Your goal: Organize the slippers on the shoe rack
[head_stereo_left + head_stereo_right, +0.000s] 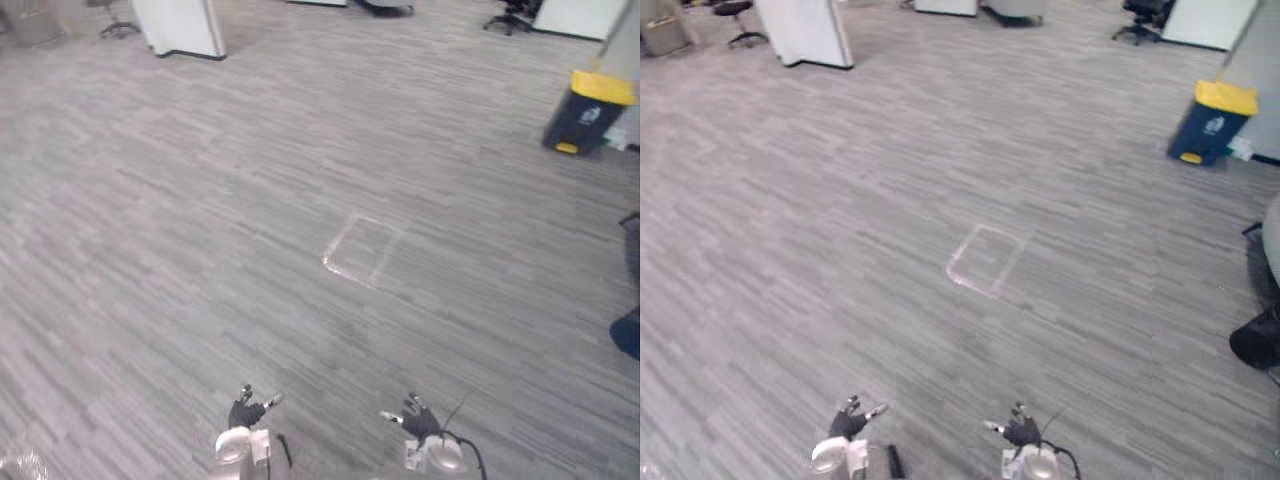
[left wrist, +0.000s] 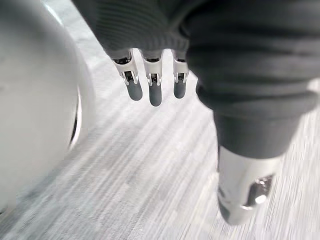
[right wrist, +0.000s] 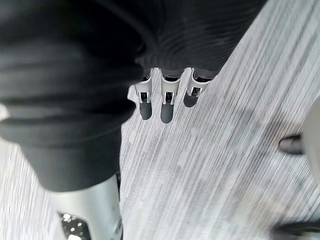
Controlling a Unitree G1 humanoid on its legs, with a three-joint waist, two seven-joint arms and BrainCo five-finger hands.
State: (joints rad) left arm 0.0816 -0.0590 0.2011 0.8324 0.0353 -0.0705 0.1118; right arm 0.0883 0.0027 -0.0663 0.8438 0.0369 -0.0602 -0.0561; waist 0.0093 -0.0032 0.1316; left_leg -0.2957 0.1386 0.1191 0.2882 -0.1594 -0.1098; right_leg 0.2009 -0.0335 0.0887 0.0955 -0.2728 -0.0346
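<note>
Two hands, both empty, low at the near edge of the head view. Going left to right: far left at the back, a white partition (image 1: pixel 182 25) with an office chair (image 1: pixel 118 24) beside it. Then bare grey carpet floor (image 1: pixel 200 220).

My left hand (image 1: pixel 248 411) hangs near the floor. In its wrist view the fingers (image 2: pixel 155 92) are straight and relaxed, the thumb (image 2: pixel 244 192) is apart from them, and there's nothing between them, just carpet past the tips.

Mid-floor there's a pale rectangular floor outline (image 1: pixel 362 250), well ahead of both hands.

My right hand (image 1: pixel 420 420) is level with the left and near it. Same story: fingers (image 3: pixel 167 107) extended and loose, holding nothing.

Far right at the back, a dark bin with a yellow lid (image 1: pixel 590 110). Below it at the right edge is a dark shape (image 1: pixel 1258 342); can't tell what it is.

Where the slippers and the shoe rack are I cannot tell from here; neither hand carries a slipper.

Step, as I judge it: search or approach, before any pick, so the task is at its start. The next move calls for turning or walking until the slippers and rack are found. After that I'd lower an unclenched hand to the first slipper.
</note>
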